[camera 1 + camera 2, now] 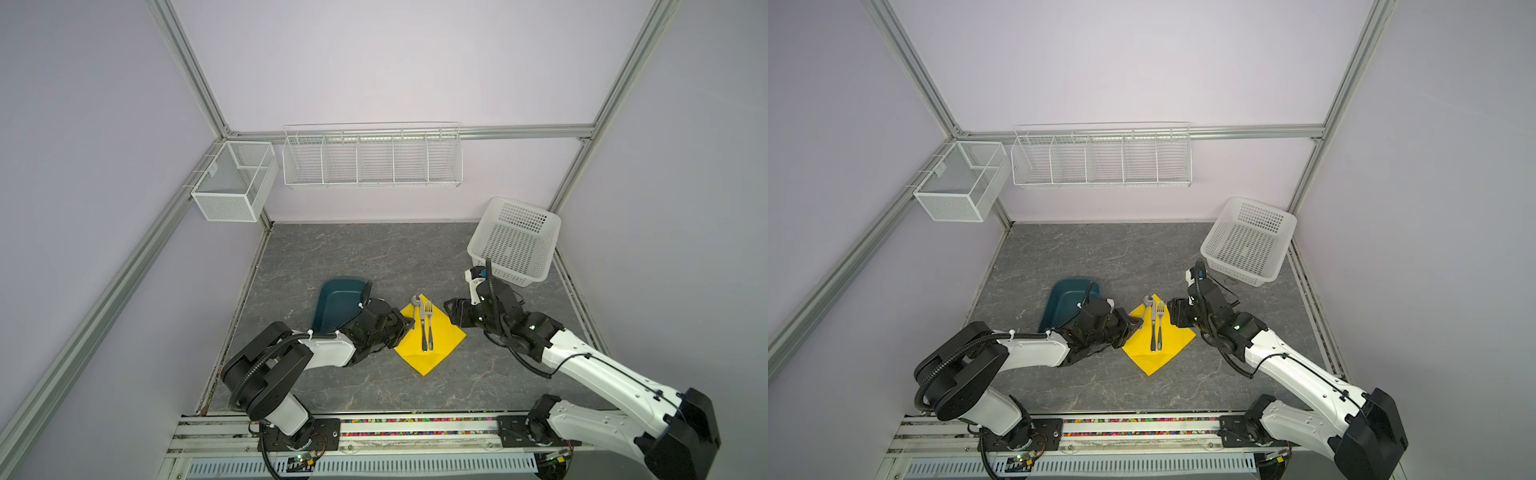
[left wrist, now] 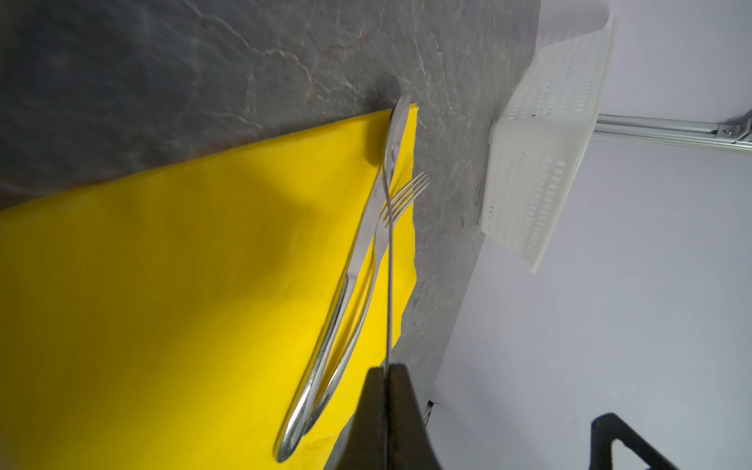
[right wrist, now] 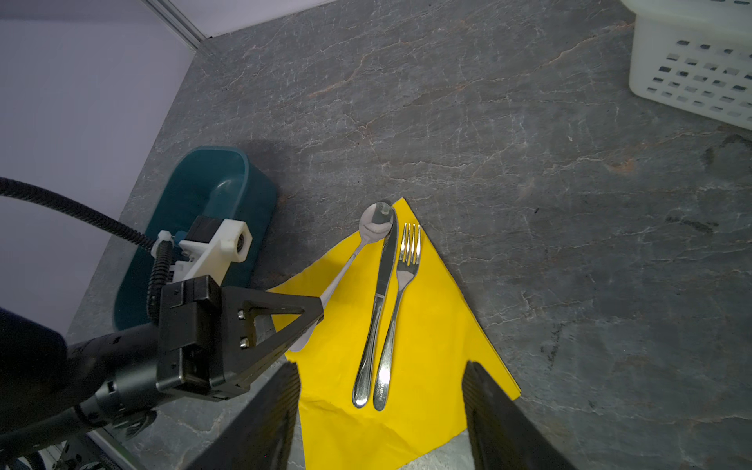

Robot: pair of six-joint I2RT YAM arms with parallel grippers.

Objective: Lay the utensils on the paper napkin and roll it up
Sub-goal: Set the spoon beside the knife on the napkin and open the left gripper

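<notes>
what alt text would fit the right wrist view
The shut left gripper holds a spoon by its handle over a yellow napkin where a knife and fork lie side by side. The open right gripper frames the foreground.

Yellow paper napkin (image 3: 441, 346) lay flat; knife (image 3: 384, 276) and fork (image 3: 401, 285) lay side by side upon it; spoon (image 3: 374, 224) slanted alongside, handle pinched by left tool (image 3: 319, 308).

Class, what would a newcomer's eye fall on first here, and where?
A bright yellow napkin lies central on the table, knife and fork side by side on it. The left gripper is shut on the spoon, whose bowl sits at the napkin's far corner; the right gripper hangs open alongside.
</notes>
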